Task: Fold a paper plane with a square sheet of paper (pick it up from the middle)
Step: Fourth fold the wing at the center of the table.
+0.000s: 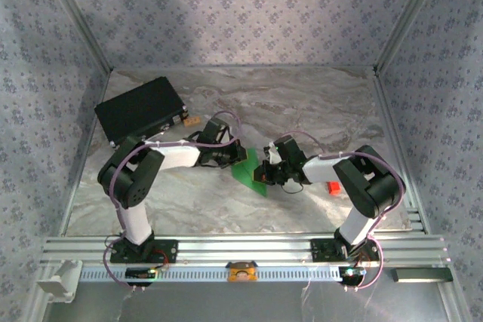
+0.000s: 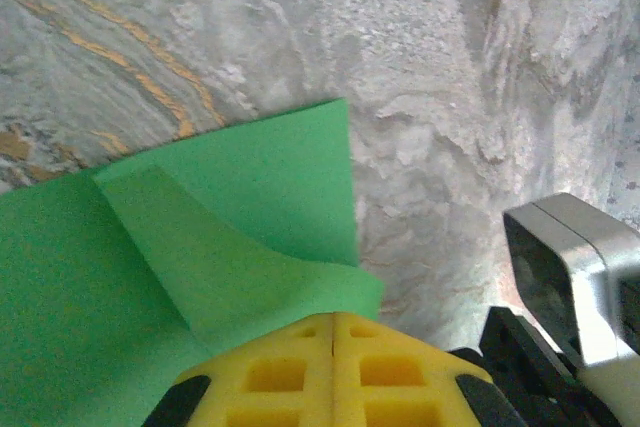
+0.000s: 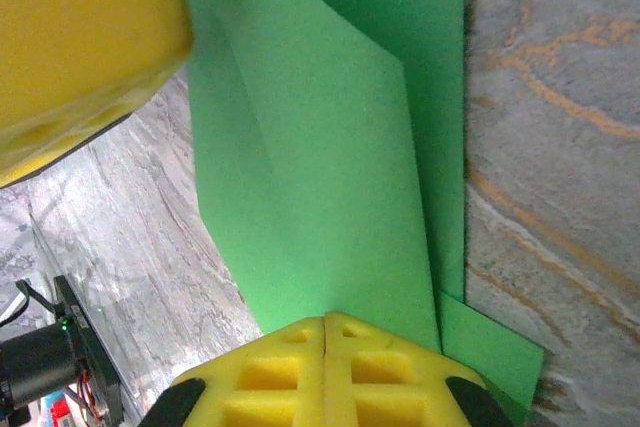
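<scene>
At the near edge of the marbled grey bench, two robot arms reach inward from their silver aluminium base rail. They meet over a square sheet of thin bright green paper, which lies at mid-bench between them, partly lifted off the surface. The left end effector, its yellow fingers pressed together, pinches a turned-over flap of the sheet that curls up from the flat layer beneath. The right end effector, its yellow fingers likewise pressed together, appears to nip the opposite edge, where one green layer lies over another and a small corner pokes out beside it. By the look of things the job is in its early stages: the sheet is no longer a flat square and carries at least one overlapping fold. The edges look soft rather than sharply creased, though, and no pointed nose, centre crease or wings can be made out. Most of the folding seems to lie ahead, along with pressing the present fold flat. Beside the right forearm sits a small red block, apart from the paper. Farther back on the left, a black rectangular case rests at an angle near the patterned wall, well clear of the work.
</scene>
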### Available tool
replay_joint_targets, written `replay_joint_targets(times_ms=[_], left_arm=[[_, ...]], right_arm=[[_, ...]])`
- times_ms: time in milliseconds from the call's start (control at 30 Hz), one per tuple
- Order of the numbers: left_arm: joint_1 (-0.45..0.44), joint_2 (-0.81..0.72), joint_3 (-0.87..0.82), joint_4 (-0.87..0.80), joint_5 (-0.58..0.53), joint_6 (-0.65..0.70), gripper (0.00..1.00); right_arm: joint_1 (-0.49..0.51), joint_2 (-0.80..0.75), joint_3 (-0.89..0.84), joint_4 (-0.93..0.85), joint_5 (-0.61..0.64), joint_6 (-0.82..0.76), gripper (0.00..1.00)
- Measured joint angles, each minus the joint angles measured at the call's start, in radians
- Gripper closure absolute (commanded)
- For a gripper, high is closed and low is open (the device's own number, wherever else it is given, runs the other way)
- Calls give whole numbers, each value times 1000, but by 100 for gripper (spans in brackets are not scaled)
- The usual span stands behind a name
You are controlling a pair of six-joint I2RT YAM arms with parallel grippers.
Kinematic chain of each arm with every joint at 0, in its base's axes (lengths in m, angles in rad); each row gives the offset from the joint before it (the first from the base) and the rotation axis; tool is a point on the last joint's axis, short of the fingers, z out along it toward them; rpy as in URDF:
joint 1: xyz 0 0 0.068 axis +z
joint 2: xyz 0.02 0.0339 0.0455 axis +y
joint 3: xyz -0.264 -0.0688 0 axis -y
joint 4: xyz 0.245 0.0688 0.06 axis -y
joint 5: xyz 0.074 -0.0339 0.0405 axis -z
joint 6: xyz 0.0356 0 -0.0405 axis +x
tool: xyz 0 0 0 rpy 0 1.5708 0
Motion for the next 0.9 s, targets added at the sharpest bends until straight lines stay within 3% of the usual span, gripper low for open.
replay_joint_targets(times_ms=[367,900], left_arm=[[-98,22,-6,19,3,-24,100],[-24,88,35,-35,23,-9,100]], right_arm=[[-5,0,-18,34,-9,32,100],[-5,0,-24,45,-10,32,100]])
